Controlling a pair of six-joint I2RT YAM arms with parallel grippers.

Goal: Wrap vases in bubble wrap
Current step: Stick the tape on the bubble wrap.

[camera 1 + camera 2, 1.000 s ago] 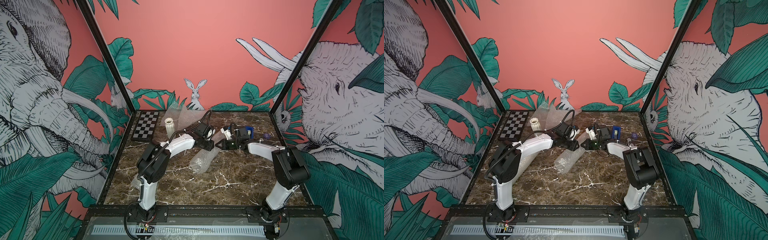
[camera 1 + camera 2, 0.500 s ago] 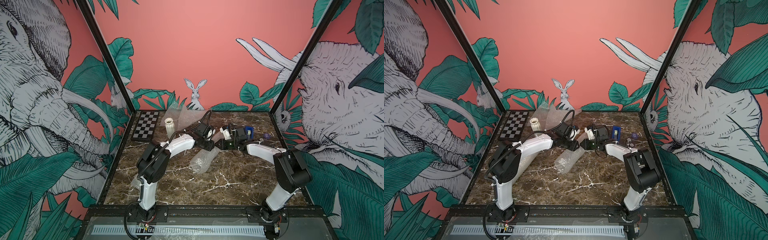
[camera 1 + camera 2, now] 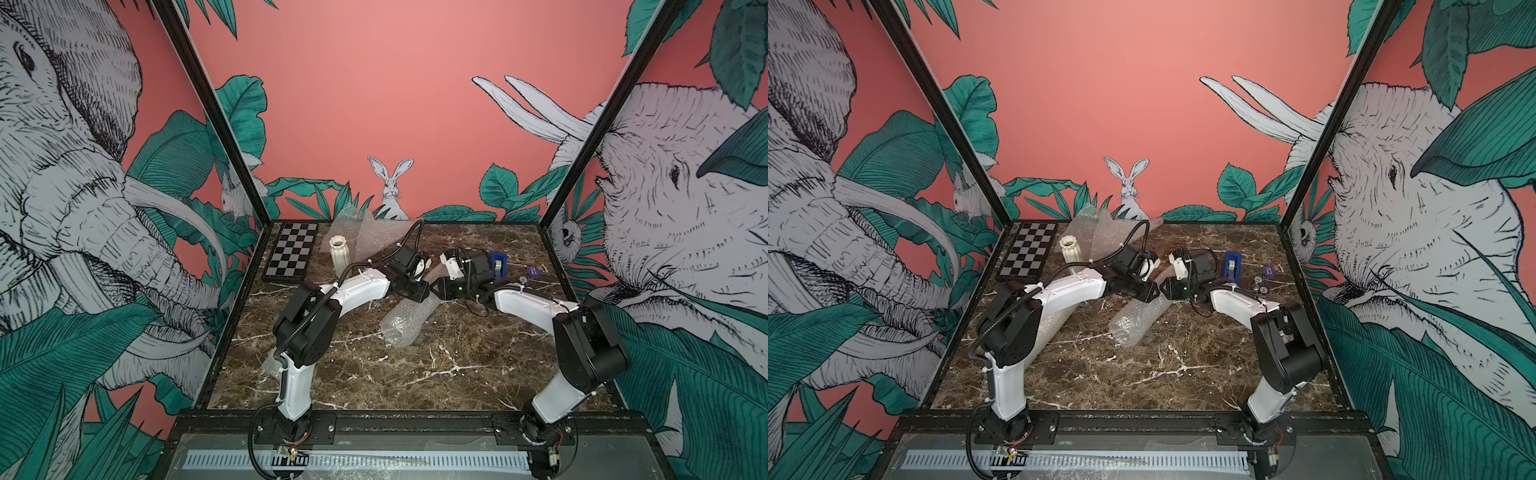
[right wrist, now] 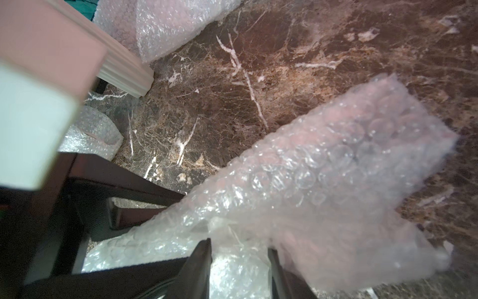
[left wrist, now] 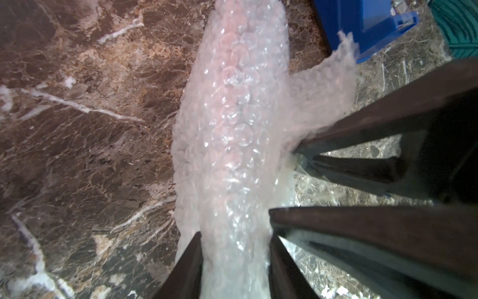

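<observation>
My left gripper [image 5: 234,236] clamps bubble wrap roll [image 5: 232,116], mid-tabletop | right gripper [image 4: 238,248] parted at its flap [image 5: 323,98] | judged light, squashy, slippery: I'd pinch the flap edge gently

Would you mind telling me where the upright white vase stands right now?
In both top views the white vase stands upright at the back left, just right of the chequered board.

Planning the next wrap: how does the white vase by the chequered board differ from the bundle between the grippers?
The white vase stands upright and bare; the bundle lies on its side, bubble-wrapped. No gripper touches the white vase; the left gripper clamps the bundle. Both are long and narrow.
</observation>
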